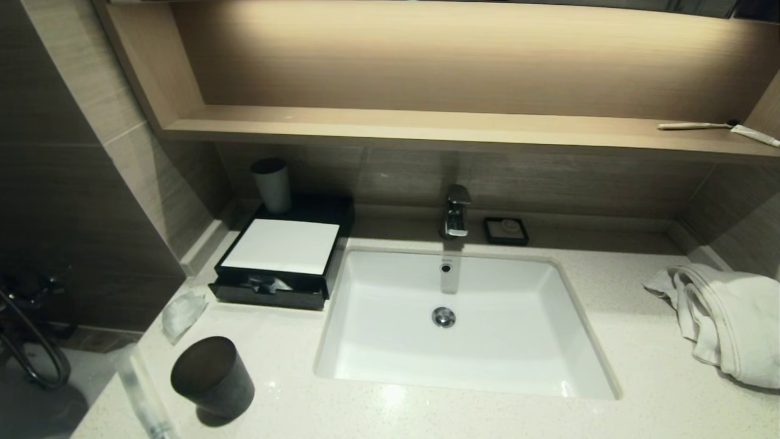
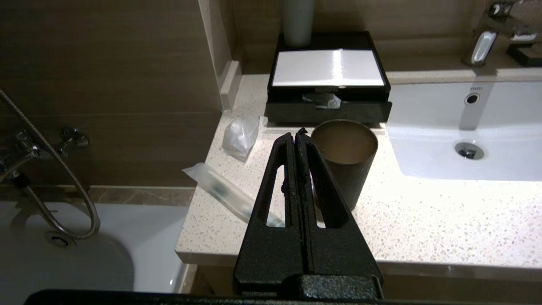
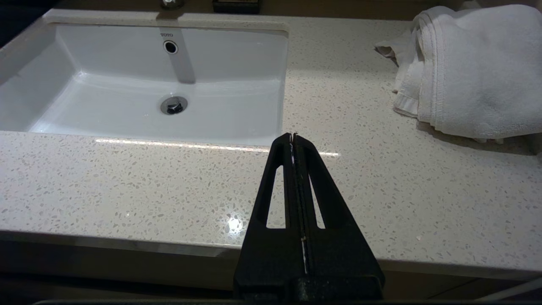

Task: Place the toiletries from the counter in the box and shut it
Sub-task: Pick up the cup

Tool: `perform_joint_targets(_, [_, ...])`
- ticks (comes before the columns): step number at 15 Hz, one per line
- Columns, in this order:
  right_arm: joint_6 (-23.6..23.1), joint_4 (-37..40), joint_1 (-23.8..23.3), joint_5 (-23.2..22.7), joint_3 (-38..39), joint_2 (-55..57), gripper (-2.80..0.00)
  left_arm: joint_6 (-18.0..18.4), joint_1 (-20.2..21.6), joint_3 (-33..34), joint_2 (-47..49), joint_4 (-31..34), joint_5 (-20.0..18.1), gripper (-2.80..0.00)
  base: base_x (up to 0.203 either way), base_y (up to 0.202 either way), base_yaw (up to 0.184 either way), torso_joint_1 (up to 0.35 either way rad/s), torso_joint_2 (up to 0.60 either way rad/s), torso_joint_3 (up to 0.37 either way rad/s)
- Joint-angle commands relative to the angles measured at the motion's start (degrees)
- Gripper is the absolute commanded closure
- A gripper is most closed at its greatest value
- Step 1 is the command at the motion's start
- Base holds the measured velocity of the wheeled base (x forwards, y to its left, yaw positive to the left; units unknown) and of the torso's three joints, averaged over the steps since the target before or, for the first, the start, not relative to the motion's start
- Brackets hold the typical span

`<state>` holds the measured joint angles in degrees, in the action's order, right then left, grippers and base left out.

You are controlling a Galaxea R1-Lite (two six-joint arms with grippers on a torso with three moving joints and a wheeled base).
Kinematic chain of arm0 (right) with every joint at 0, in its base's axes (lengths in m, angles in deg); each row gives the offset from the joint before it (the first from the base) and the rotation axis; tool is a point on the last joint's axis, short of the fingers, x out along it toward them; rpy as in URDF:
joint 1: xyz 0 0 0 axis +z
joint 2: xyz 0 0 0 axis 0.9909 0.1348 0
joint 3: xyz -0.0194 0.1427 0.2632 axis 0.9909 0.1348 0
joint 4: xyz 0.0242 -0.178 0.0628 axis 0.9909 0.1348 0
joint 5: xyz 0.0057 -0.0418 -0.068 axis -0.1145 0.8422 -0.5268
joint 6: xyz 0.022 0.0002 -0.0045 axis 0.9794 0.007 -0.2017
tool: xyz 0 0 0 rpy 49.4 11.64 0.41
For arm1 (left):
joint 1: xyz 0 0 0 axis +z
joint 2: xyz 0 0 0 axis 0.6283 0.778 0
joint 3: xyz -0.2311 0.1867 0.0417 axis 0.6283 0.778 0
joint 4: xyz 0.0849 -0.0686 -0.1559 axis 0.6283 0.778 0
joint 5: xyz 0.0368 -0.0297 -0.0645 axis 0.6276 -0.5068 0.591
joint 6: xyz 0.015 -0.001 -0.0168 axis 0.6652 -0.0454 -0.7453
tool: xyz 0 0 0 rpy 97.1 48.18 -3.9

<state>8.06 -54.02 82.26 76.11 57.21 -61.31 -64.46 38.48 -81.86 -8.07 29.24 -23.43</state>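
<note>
A black box (image 1: 277,292) with a white top stands at the back left of the counter, its drawer pulled out with a wrapped item inside; it also shows in the left wrist view (image 2: 328,111). A small clear packet (image 1: 181,312) (image 2: 240,134) and a long wrapped toothbrush (image 1: 141,390) (image 2: 224,192) lie on the counter's left edge. My left gripper (image 2: 295,134) is shut and empty, held before the counter edge near the dark cup. My right gripper (image 3: 293,136) is shut and empty, over the counter's front right of the sink. Neither gripper shows in the head view.
A dark cup (image 1: 213,375) (image 2: 345,159) stands at the front left. A second cup (image 1: 272,183) stands on the back of the box. The white sink (image 1: 372,360) fills the middle, with a faucet (image 1: 456,210) and soap dish (image 1: 506,230). A white towel (image 1: 725,317) lies right.
</note>
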Motion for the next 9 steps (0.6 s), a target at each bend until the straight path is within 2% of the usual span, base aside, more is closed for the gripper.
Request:
perform_joint_targets(1, [0.0, 0.0, 0.0, 0.0, 0.0, 0.0, 0.00, 0.0, 0.0, -2.3, 0.0, 1.4, 0.0, 0.00, 0.000, 0.000, 0.000, 0.000, 0.00, 0.000])
perform_joint_targets(5, [0.0, 0.0, 0.0, 0.0, 0.0, 0.0, 0.00, 0.0, 0.0, -12.2, 0.0, 13.3, -0.3, 0.00, 0.000, 0.000, 0.000, 0.000, 0.00, 0.000])
perform_joint_targets(9, [0.0, 0.0, 0.0, 0.0, 0.0, 0.0, 0.00, 0.8, 0.0, -14.5, 0.0, 15.1, 0.1, 0.00, 0.000, 0.000, 0.000, 0.000, 0.00, 0.000])
